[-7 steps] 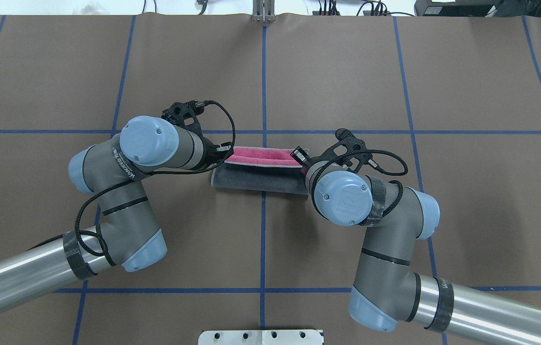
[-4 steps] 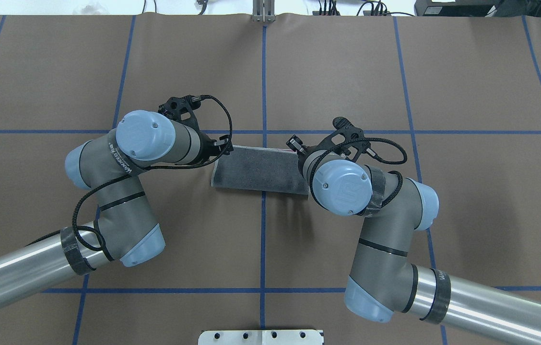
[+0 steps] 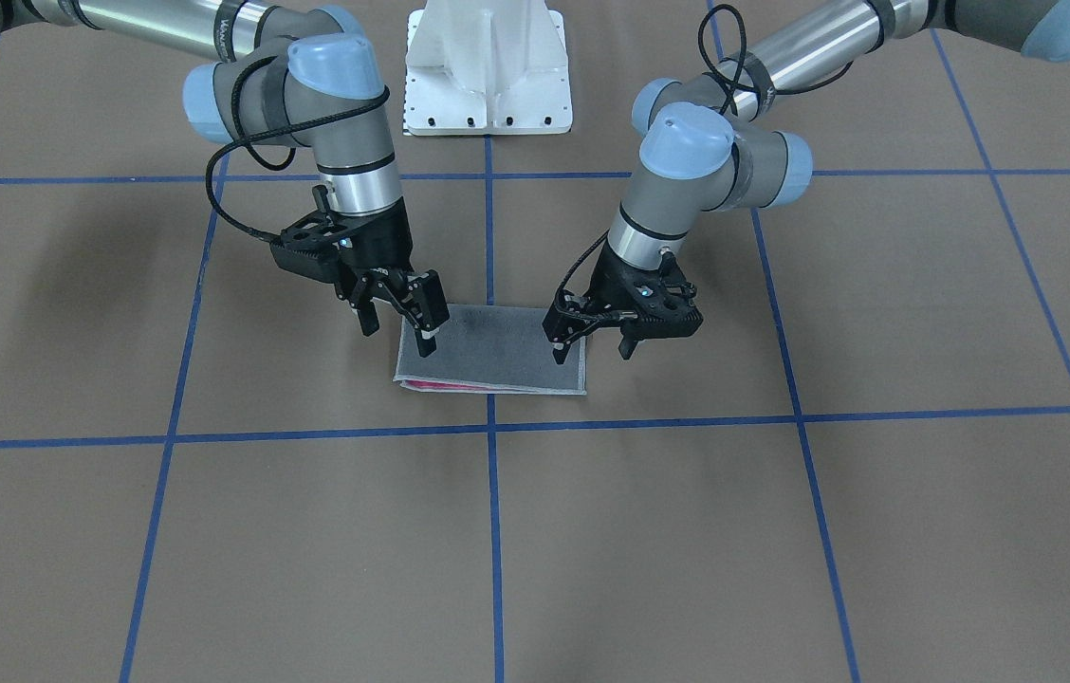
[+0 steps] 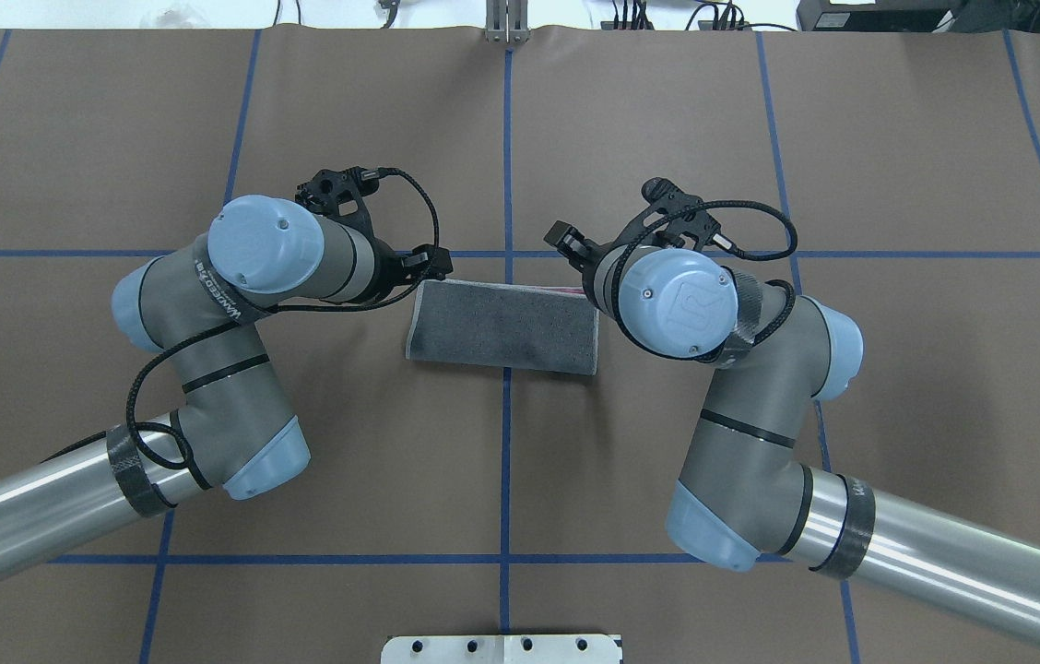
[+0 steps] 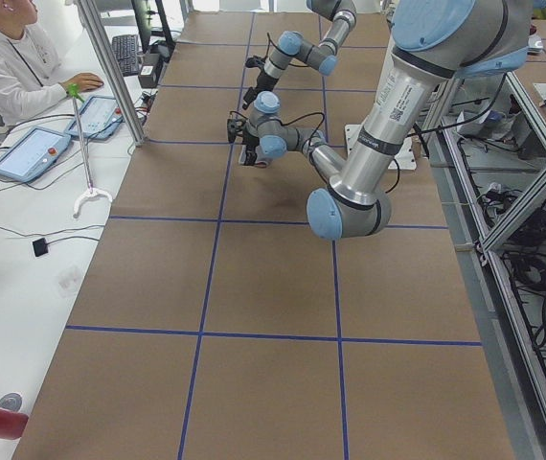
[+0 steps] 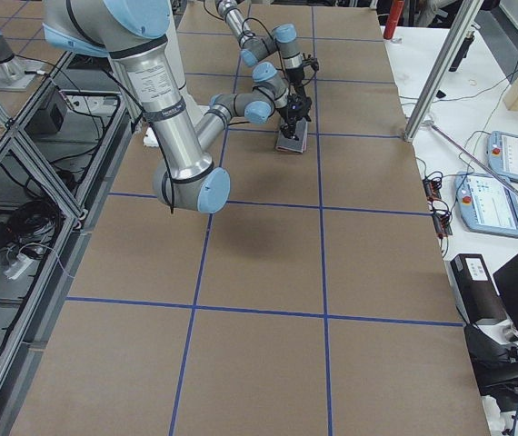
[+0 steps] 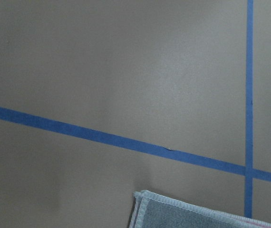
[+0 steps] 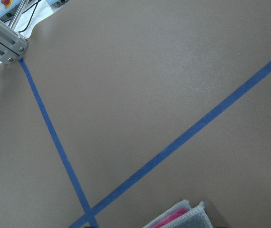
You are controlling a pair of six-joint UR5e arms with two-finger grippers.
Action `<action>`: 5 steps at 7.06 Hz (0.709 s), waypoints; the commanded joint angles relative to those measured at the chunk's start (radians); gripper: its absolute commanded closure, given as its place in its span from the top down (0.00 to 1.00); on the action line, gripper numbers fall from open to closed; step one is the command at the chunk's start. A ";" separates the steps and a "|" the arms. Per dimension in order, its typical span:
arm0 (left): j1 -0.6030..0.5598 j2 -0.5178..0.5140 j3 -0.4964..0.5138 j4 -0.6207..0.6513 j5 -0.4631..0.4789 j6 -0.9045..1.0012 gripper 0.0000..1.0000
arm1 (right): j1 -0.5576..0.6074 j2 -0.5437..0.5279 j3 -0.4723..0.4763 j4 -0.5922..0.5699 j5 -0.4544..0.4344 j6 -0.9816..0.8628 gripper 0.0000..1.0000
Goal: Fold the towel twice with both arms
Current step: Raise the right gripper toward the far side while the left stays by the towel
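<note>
— Where's the towel (image 3: 492,353) right now?
— Flat on the worktop (image 3: 212,531), folded into a grey strip, lying across the centre tape line (image 3: 495,531). A pink sliver peeks out along the edge away from the robot.
— And the arms?
— One at each short end. The left end effector (image 3: 592,353) has its fingers spread wide, one tip over the towel's edge and the other out over bare worktop. It grips nothing.
— The right one?
— Same story for the right end effector (image 3: 398,337). Fingers apart, one tip above the towel's corner, the other off the cloth. Nothing clamped.
— Are the tips touching the cloth?
— No, both hands are held above it.
— What do the wrist views give?
— Mostly brown worktop and blue tape. Each catches just a towel corner at the bottom, and the right one shows pink between grey layers.
</note>
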 commanded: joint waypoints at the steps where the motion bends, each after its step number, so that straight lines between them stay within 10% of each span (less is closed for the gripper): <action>1: 0.016 0.012 -0.004 -0.045 -0.001 0.009 1.00 | 0.103 -0.029 0.003 0.000 0.163 -0.170 0.99; 5: 0.042 0.079 -0.013 -0.151 -0.034 -0.131 0.94 | 0.303 -0.092 0.004 -0.009 0.389 -0.463 0.99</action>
